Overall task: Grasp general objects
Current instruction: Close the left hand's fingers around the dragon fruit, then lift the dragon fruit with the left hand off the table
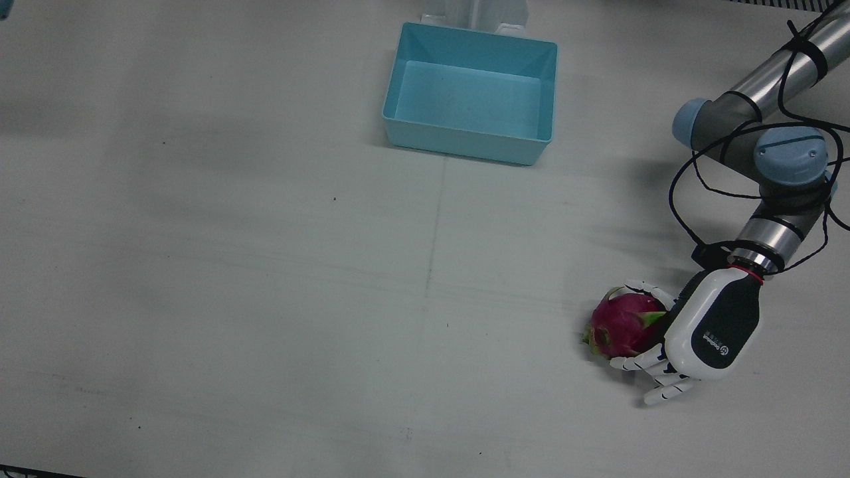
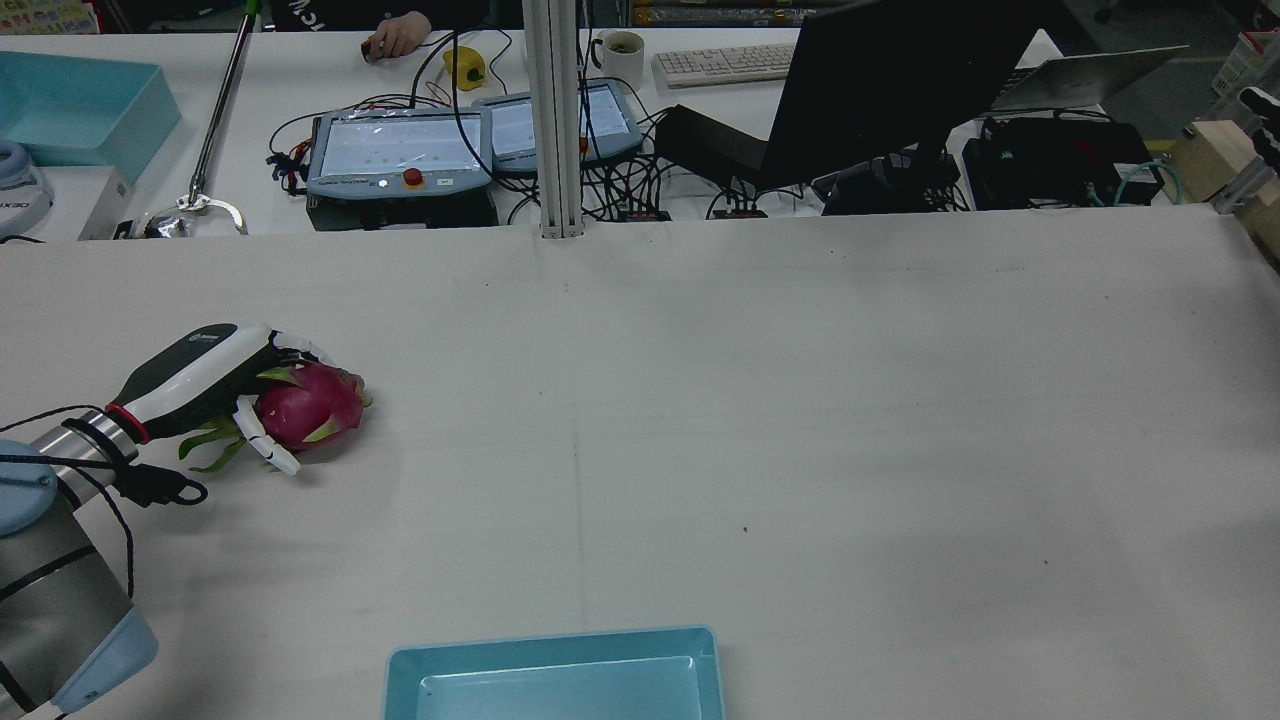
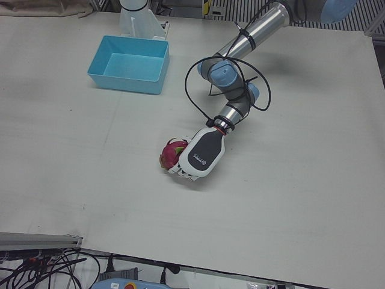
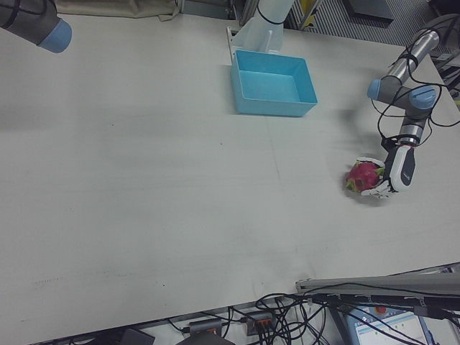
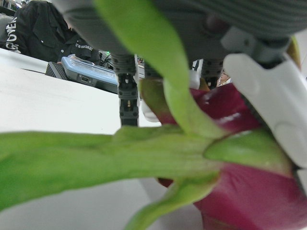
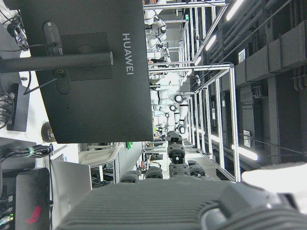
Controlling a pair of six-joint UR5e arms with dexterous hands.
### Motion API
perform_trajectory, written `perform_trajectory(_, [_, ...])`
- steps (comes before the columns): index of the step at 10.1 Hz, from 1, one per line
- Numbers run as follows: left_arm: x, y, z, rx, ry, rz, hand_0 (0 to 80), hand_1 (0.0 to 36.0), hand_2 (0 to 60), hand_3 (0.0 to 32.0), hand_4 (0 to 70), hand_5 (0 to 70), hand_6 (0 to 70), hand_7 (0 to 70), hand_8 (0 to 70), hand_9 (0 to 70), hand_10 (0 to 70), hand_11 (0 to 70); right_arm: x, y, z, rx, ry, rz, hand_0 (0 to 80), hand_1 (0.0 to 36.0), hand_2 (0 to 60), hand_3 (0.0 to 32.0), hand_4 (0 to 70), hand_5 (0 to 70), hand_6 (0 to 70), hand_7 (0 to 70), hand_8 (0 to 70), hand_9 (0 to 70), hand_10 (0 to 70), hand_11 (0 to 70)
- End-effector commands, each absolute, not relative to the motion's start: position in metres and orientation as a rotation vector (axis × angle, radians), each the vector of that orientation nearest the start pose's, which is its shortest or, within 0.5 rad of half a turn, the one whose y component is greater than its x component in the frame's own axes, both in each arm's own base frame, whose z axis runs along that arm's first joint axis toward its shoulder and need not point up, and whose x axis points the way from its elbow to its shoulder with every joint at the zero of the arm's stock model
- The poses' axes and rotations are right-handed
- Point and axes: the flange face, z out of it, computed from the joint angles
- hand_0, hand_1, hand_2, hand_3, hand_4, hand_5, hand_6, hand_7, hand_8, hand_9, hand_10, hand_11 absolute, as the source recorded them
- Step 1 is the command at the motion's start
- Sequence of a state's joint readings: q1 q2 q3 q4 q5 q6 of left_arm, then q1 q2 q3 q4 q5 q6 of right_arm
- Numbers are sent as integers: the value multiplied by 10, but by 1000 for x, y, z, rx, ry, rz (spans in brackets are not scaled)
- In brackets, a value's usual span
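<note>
The left hand (image 1: 710, 332) is down low on the counter (image 1: 265, 299), palm side pressed up against the dragon fruit (image 1: 623, 324), fingers (image 1: 647, 290) curling round it on both flanks. It looks like a grasp in the making, though from these angles I can't say for sure the fruit is firmly held or lifted; it appears to sit on the counter surface. In the left hand view the fruit's red skin and green scales fill the frame, right against the palm.

The fruit lies near the counter's edge on the robot's left side, well apart from the blue bin (image 1: 470, 93), which stands empty near the arm pedestals.

The right hand is not visible over the counter; its own camera looks off at a monitor and the room, with its dark body at the bottom of the frame and its spread fingers and white thumb also showing, so it looks released, not clenched.

The risks: the fruit is rounded and smooth-skinned with floppy leaf tips. If the fingers catch only those scales, it could slip or roll out on the lift. An uneven wrap could also squeeze it sideways across the counter.
</note>
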State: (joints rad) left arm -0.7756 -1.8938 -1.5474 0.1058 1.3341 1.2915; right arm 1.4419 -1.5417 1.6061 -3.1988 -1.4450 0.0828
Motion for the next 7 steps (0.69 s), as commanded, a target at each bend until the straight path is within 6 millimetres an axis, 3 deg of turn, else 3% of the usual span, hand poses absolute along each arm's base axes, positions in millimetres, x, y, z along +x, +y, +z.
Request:
perform_trajectory(1, [355, -554, 480, 442, 1866, -915, 482, 9, 224, 0, 700, 625, 700, 700, 700, 700, 700, 700, 80, -518, 661, 95, 2188, -2172, 0, 0, 0, 0, 0, 0, 0, 0, 0, 0, 0, 0])
perform_trajectory(3, [370, -559, 450, 286, 1946, -878, 485, 19, 268, 0, 700, 643, 700, 700, 700, 700, 700, 700, 80, -518, 661, 95, 2188, -2172, 0, 0, 0, 0, 0, 0, 0, 0, 0, 0, 0, 0])
perform_trajectory(5, [392, -563, 401, 101, 2022, -788, 500, 47, 326, 0, 700, 698, 700, 700, 700, 700, 700, 700, 80, -518, 661, 95, 2188, -2172, 0, 0, 0, 0, 0, 0, 0, 0, 0, 0, 0, 0])
perform_trajectory(7, [408, -561, 362, -44, 2066, -692, 509, 64, 354, 0, 700, 700, 700, 700, 700, 700, 700, 700, 80, -518, 661, 95, 2188, -2172, 0, 0, 0, 0, 0, 0, 0, 0, 0, 0, 0, 0])
